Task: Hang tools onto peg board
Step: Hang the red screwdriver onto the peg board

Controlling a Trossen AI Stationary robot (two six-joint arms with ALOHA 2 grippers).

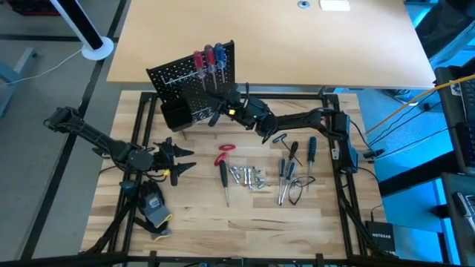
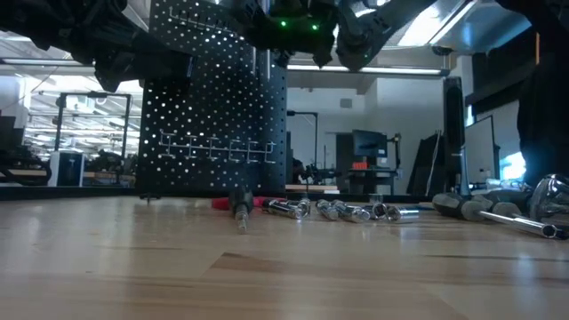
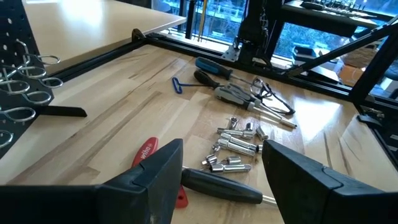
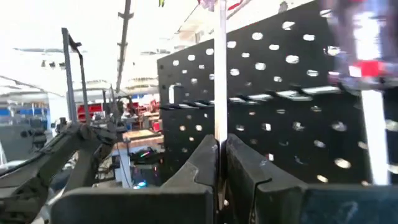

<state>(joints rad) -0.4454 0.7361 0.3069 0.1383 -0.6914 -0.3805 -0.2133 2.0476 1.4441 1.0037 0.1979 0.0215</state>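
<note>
- Shaft (image 4: 220, 81) of a screwdriver stood vertical in the right wrist view, pinched between the right hand's (image 4: 221, 163) clenched fingers before the peg board (image 4: 292, 99).
- High view showed red and blue handles (image 1: 208, 57) along the board's top edge, shafts pointing down.
- Left hand (image 1: 178, 158) waited released over the counter (image 1: 260, 219), near the red pliers (image 3: 147, 155) and silver bits (image 3: 236, 140).

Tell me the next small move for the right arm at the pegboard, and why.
Probably open the right hand and back away. It is shut on the thin metal shaft of a screwdriver that seems to hang already in the upright black perforated pegboard, beside the red-handled and blue-handled screwdrivers. Whether it is fully seated cannot be told.
</note>
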